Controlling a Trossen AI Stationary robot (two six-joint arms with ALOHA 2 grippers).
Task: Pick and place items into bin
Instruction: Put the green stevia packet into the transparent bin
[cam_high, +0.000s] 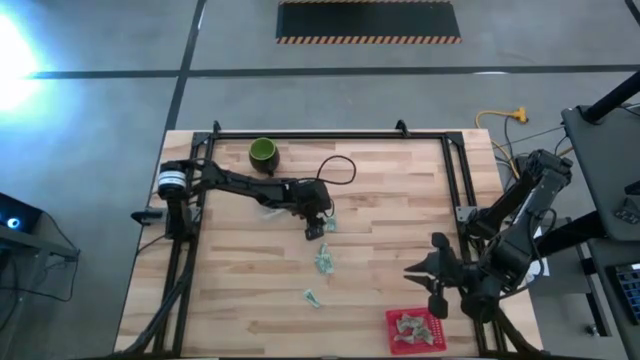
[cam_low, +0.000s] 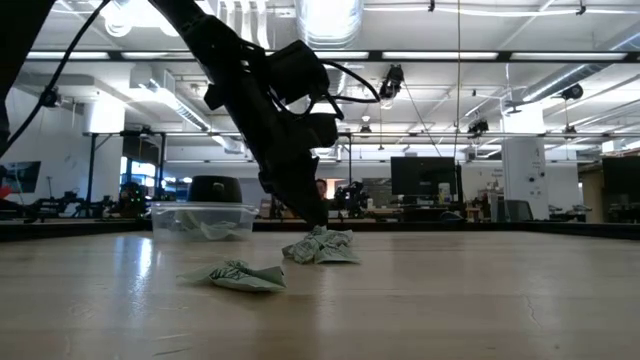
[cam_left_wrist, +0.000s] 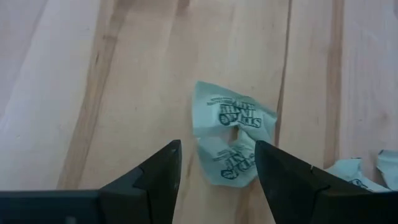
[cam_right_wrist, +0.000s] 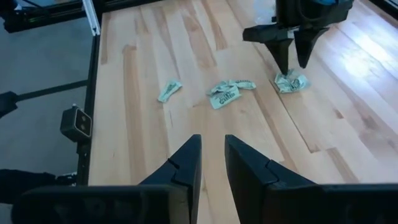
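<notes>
- The step in hand is a pick: the left gripper (cam_left_wrist: 217, 165) is low over the middle of the table (cam_high: 400, 190), its fingers (cam_left_wrist: 158, 177) spread apart with one crumpled green-and-white packet (cam_left_wrist: 233, 140) lying between and just ahead of them on the wood, not yet held.
- In the right wrist view the same fingertips stand on either side of that packet's top, touching or nearly so; I cannot tell which.
- More packets lie near: a pair (cam_right_wrist: 227, 92) just beside it and a single one (cam_right_wrist: 168, 90) further toward the table's front edge.
- The red bin (cam_high: 415, 330) sits at the front right corner and already holds several packets.
- The right gripper (cam_high: 432, 272) waits just beside the bin, its fingers nearly together and empty.
- Next, in my judgement: settle the last bit down, close on the wrapper, lift, and carry it across to the bin; a thin crumpled wrapper could slip out.
</notes>
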